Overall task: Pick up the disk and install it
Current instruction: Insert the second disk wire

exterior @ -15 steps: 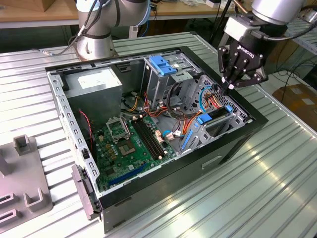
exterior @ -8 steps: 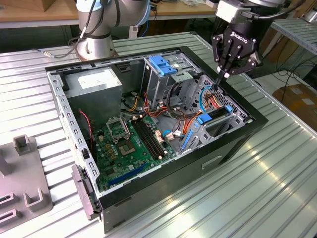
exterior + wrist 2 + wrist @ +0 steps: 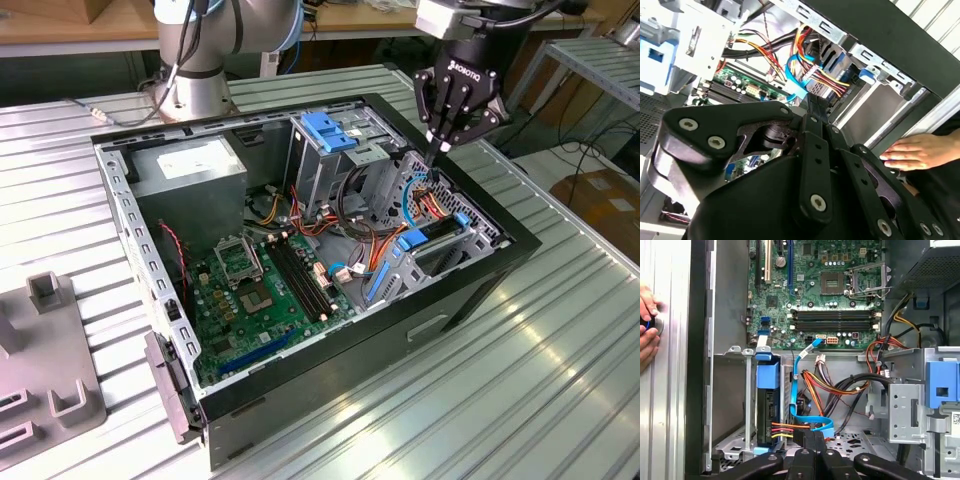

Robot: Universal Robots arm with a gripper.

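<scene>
Pincer (image 3: 437, 148), fingers pressed together w/ nothing in them, hangs just above the drive cage in the open PC case (image 3: 470, 290) mid-bench, where the disk (image 3: 768, 405) w/ blue rails sits edge-on in its bay, cables plugged, so install looks approx. done; motherboard (image 3: 825, 295) beyond.

Bright, even overhead light fills the open computer case (image 3: 300, 250); glare streaks the ribbed metal tabletop (image 3: 480, 390) beside it, while the gripper (image 3: 812, 130) blurs dark close to the second wrist view's lens.
</scene>
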